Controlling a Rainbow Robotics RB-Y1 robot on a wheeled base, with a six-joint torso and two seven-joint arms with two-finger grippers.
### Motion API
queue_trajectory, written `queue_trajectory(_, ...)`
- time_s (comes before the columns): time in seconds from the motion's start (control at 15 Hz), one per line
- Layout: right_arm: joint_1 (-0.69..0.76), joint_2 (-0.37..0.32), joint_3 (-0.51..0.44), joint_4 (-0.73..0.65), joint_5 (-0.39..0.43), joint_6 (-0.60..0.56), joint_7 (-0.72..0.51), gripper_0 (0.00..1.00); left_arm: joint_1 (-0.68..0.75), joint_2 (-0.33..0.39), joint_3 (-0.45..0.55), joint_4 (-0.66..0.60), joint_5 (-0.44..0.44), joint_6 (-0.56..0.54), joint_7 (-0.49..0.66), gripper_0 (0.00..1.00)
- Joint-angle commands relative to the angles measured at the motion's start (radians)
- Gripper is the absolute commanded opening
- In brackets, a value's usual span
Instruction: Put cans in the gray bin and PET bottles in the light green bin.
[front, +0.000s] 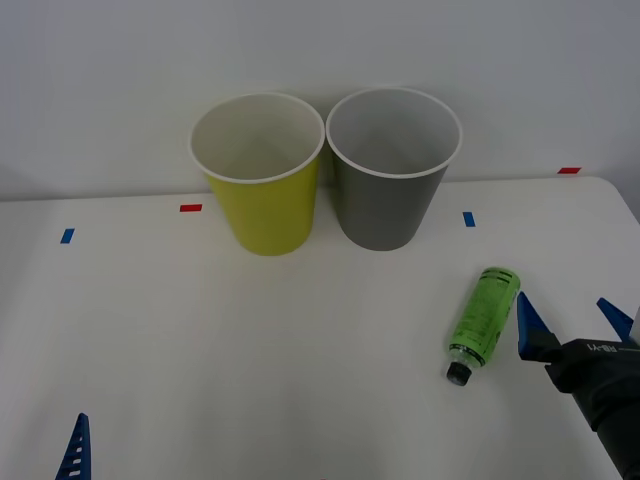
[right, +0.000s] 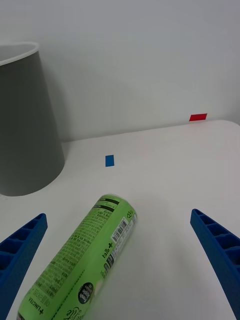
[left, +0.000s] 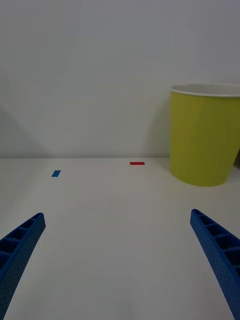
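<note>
Smooth white counter (front: 250, 350) against a plain white wall: a yellow-green tapered round bin (front: 262, 190) and a dark gray tapered round bin (front: 392, 180), both white-rimmed, stand upright, just beside each other. A slim green-labelled plastic bottle (front: 483, 318) lies on its side, black cap toward the robot. The right pincer (front: 574, 325), ribbed blue fingers spread wide and empty, is raised well above the counter, to the right of the bottle. The left pincer (left: 120, 260) is also wide open, holding nothing.

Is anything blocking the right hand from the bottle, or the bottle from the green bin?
Nothing visible blocks the right hand from the bottle. The gray bin stands beside the green bin, partly along the way.
</note>
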Motion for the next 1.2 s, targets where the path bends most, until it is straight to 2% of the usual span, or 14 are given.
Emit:
queue_trajectory(0.07,-0.083,-0.008,-0.044,0.000,0.020,0.153,-0.150,1.00,0.000,0.000,0.000,0.000,0.000,0.000,0.000,1.00)
queue_trajectory(0.2,-0.129,-0.027,-0.049,-0.002,0.045,0.251,-0.250,1.00,0.000,0.000,0.000,0.000,0.000,0.000,0.000,1.00)
queue_trajectory(0.33,-0.184,-0.039,-0.053,-0.018,0.066,0.397,-0.339,1.00,0.000,0.000,0.000,0.000,0.000,0.000,0.000,1.00)
queue_trajectory(0.47,-0.241,-0.053,-0.044,-0.066,0.163,0.583,-0.442,1.00,0.000,0.000,0.000,0.000,0.000,0.000,0.000,1.00)
queue_trajectory(0.6,-0.301,-0.084,0.005,-0.083,0.261,0.711,-0.565,1.00,0.000,0.000,0.000,0.000,0.000,0.000,0.000,1.00)
queue_trajectory(0.73,-0.370,-0.099,0.014,-0.081,0.246,0.819,-0.651,1.00,0.000,0.000,0.000,0.000,0.000,0.000,0.000,1.00)
queue_trajectory(0.93,-0.492,-0.139,0.016,-0.060,0.151,1.004,-0.753,1.00,0.000,0.000,0.000,0.000,0.000,0.000,0.000,1.00)
queue_trajectory(1.2,-0.627,-0.234,0.048,0.028,0.025,1.187,-0.790,1.00,0.000,0.000,0.000,0.000,0.000,0.000,0.000,1.00)
